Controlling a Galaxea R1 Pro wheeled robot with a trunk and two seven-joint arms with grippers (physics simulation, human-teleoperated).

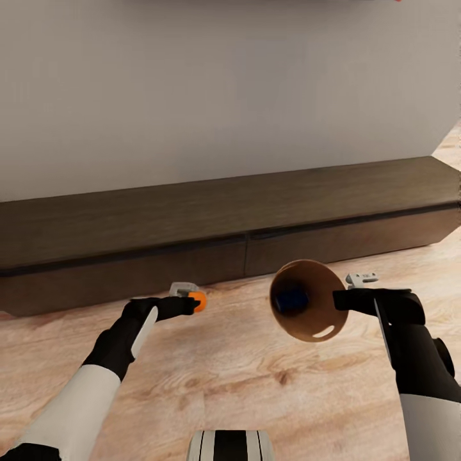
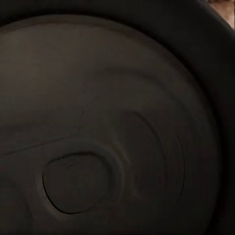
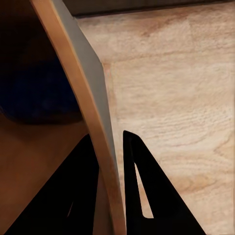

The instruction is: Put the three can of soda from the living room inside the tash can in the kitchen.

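Both tools clamped, arms outstretched

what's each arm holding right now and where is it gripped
Left gripper holds an orange soda can by its side. Right gripper pinches the trash can by its rim wall.

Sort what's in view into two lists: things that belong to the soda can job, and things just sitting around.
Job:
orange soda can, held in left gripper
blue soda can, inside the bin
trash can, wall pinched by right gripper

Just around:
long dark bench
wood floor

Orange can, blue can, tan-brown bin interior.
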